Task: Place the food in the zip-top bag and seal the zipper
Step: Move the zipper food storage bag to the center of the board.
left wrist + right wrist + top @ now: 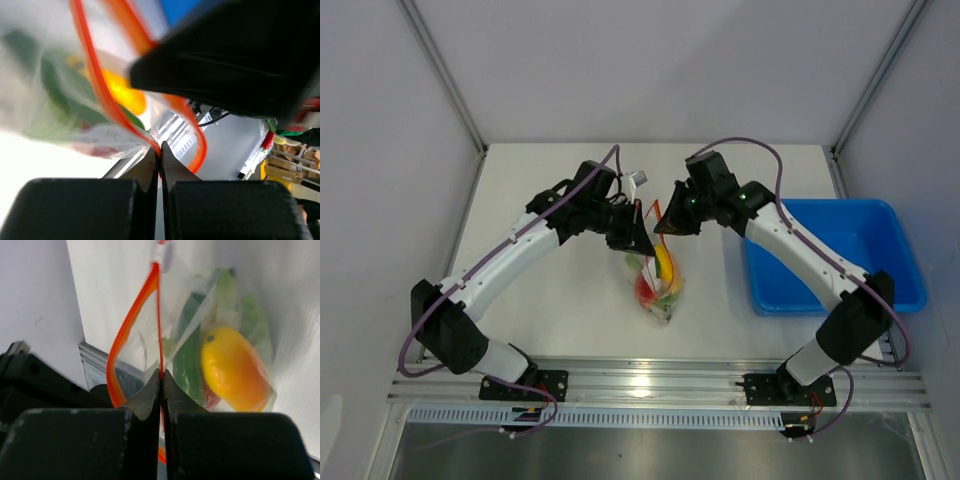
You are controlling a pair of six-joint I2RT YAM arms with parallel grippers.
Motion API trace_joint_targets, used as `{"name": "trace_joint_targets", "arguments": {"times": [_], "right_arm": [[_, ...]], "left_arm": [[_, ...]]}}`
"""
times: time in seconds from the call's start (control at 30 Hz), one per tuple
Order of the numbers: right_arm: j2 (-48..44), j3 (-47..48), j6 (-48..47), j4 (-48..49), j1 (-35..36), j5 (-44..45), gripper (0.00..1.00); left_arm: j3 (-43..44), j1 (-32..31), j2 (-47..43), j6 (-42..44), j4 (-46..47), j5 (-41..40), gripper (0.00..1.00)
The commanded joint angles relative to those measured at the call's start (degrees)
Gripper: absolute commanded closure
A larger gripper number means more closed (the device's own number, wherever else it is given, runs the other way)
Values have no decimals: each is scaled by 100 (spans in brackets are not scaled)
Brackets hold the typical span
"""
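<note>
Already the food (232, 367) is contained in the zip-top bag (658, 280), kept at the centre of the table (550, 190). Its zipper (131, 320) is pinched at the bag's 12 o'clock by the fully closed left gripper (638, 236) and right gripper (668, 224). Sealing is judged underway; the zipper, seemingly gaping, must be pressed along.

The zip-top bag (200, 315) is clear glossy plastic; the tray (870, 240) smooth blue plastic.

- Robot lab cell: white panel walls (660, 70) on aluminium posts (445, 75) behind and beside the arms (520, 255).
- Aluminium rail (650, 378) under both arm bases (525, 385); purple cabling (408, 345) exposed.
</note>
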Motion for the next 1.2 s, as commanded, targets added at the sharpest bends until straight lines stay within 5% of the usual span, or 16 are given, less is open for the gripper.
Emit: {"name": "trace_joint_targets", "arguments": {"times": [0.0, 0.2, 0.4, 0.6, 1.17], "right_arm": [[-1008, -702, 734, 956, 150, 604, 100], [-1791, -1504, 1182, 1272, 606, 1148, 100], [-2134, -2068, 1552, 1493, 1064, 1728, 100], [-2327, -2357, 1701, 1624, 1275, 2195, 100], [-2424, -2296, 2414, 1177, 1354, 2907, 100]], "left_arm": [[-279, -133, -478, -96, 366, -478, 99], [-1227, -265, -1278, -227, 929, -820, 94], [-1730, -379, -1490, -456, 1632, -514, 71], [-1791, -546, -1561, -360, 1826, -610, 38], [-1949, -1715, -2079, -649, 1712, -2631, 24]]}}
